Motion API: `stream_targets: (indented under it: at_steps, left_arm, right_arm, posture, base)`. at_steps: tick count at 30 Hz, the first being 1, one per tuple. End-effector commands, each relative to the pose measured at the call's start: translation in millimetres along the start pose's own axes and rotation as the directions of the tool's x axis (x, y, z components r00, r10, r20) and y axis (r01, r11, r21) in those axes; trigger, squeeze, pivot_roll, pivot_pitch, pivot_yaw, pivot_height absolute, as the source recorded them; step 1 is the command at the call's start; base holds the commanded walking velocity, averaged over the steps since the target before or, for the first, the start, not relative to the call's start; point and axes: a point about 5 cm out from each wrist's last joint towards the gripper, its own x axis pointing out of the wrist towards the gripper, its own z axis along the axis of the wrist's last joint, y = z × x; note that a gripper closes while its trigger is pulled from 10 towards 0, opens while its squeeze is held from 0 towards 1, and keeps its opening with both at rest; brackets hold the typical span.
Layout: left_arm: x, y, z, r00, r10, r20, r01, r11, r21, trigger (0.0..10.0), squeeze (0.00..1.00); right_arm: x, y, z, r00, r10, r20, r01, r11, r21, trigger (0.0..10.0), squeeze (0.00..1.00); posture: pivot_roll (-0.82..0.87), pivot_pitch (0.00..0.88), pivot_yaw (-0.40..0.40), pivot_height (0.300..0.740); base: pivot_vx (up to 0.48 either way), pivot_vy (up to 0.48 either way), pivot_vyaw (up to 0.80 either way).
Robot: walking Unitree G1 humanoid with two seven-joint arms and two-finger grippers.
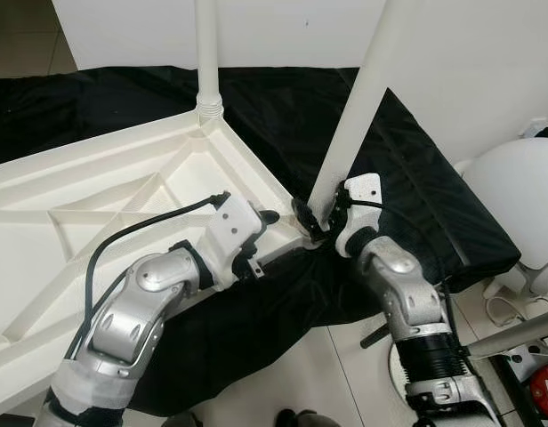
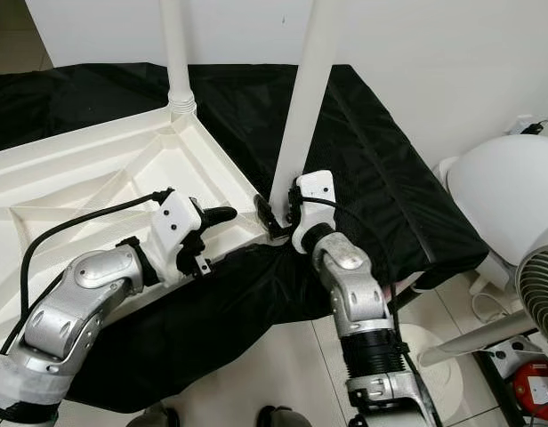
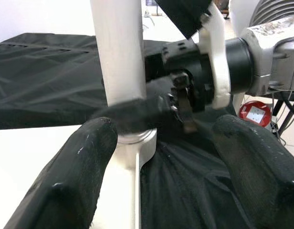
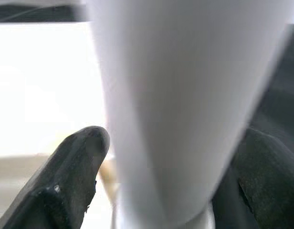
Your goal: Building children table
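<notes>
Nearest us, the tiled floor [image 1: 345, 374] and the near edge of a black cloth [image 1: 256, 329] draped over a low surface. Both silver arms reach forward over that cloth.

Left gripper [image 2: 222, 216]: we see it at the near-right corner of the upturned white tabletop [image 1: 123, 196], its black fingers [image 3: 75, 176] spread wide apart. In the left wrist view the fingers stand on either side of the corner socket without closing on anything; one lies over the white plastic of the tabletop, the other over black cloth. We cannot tell whether either finger touches the plastic.

Right gripper [image 1: 311, 222]: just beside the left one, at the base of a white table leg [image 1: 350, 116] that stands in the near-right corner of the tabletop and leans to the right as it rises. In the right wrist view the leg passes between the two black fingers [image 4: 75, 176]; the fingers straddle it closely, one on each side. A dark finger crosses the leg just above its socket in the left wrist view, so we record the right pincer as open around the leg near its foot.

Farther back, a second leg [image 1: 206, 53] stands upright in the far corner of the tabletop. To the right, a white rounded object [image 1: 523, 196] and a red device [image 1: 545, 387] on the floor. A white wall [image 1: 283, 31] closes the scene.
</notes>
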Motion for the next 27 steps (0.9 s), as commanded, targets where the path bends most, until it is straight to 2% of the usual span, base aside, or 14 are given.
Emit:
stream_targets:
  at_steps: [1, 6, 17, 21, 22, 23, 24, 26, 27]
  left_arm:
    - [1.3, -6.2, -3, 1.0, -0.024, -0.002, 0.024, 1.0, -0.008, 10.0, 0.0]
    - [1.8, -8.9, -4, 0.999, -0.033, -0.002, 0.033, 0.999, -0.006, 10.0, 0.0]
    - [3.0, -12.7, -4, 0.999, -0.042, 0.002, 0.042, 0.999, 0.001, 10.0, 0.0]
    - [2.4, -13.0, -5, 0.999, -0.04, -0.002, 0.04, 0.999, 0.0, 10.0, 0.0]
    - [2.1, -13.6, -6, 0.999, -0.041, -0.004, 0.041, 0.999, 0.0, 10.0, 0.0]
    - [1.9, -13.9, -6, 0.999, -0.041, -0.005, 0.041, 0.999, 0.0, 10.0, 0.0]
    - [1.9, -14.3, -6, 0.999, -0.04, -0.006, 0.04, 0.999, -0.001, 10.0, 0.0]
    - [1.9, -14.4, -6, 0.999, -0.04, -0.006, 0.04, 0.999, -0.001, 10.0, 0.0]
    - [2.1, -14.6, -6, 0.999, -0.038, -0.005, 0.038, 0.999, -0.002, 10.0, 0.0]
  right_arm:
    - [-1.5, -3.8, -5, 0.998, 0.059, -0.018, -0.059, 0.998, -0.014, 10.0, 0.0]
    - [-1.9, -14.4, -13, 0.986, 0.157, -0.062, -0.163, 0.982, -0.094, 10.0, 0.0]
    - [6.1, -21.7, -12, 0.971, 0.235, -0.044, -0.238, 0.963, -0.125, 10.0, 0.0]
    - [9.8, -24.7, -11, 0.972, 0.232, -0.039, -0.235, 0.962, -0.136, 10.0, 0.0]
    - [11.2, -25.2, -11, 0.973, 0.228, -0.034, -0.23, 0.965, -0.129, 5.9, 0.0]
    - [12.1, -25.6, -10, 0.974, 0.226, -0.029, -0.228, 0.966, -0.124, 5.9, 0.0]
    - [13.1, -25.5, -11, 0.975, 0.223, -0.024, -0.224, 0.967, -0.119, 2.8, 0.0]
    - [13.7, -25.3, -11, 0.975, 0.221, -0.022, -0.222, 0.968, -0.114, 2.8, 0.0]
    - [13.7, -25.1, -12, 0.976, 0.219, -0.02, -0.22, 0.969, -0.109, 0.0, 0.0]
  posture:
    - [0.12, 0.118, -0.081, 0.74]
    - [0.12, 0.088, -0.083, 0.74]
    - [0.14, 0.067, -0.088, 0.74]
    - [0.15, 0.064, -0.088, 0.74]
    - [0.15, 0.065, -0.087, 0.74]
    - [0.15, 0.065, -0.087, 0.74]
    - [0.15, 0.063, -0.086, 0.74]
    - [0.15, 0.063, -0.086, 0.74]
    - [0.15, 0.065, -0.089, 0.74]
  base:
    - [0.0, 0.0, 0.0]
    - [0.0, 0.0, 0.0]
    - [0.0, 0.0, 0.0]
    - [0.0, 0.0, 0.0]
    - [0.0, 0.0, 0.0]
    - [0.0, 0.0, 0.0]
    - [0.0, 0.0, 0.0]
    - [0.0, 0.0, 0.0]
    - [0.0, 0.0, 0.0]
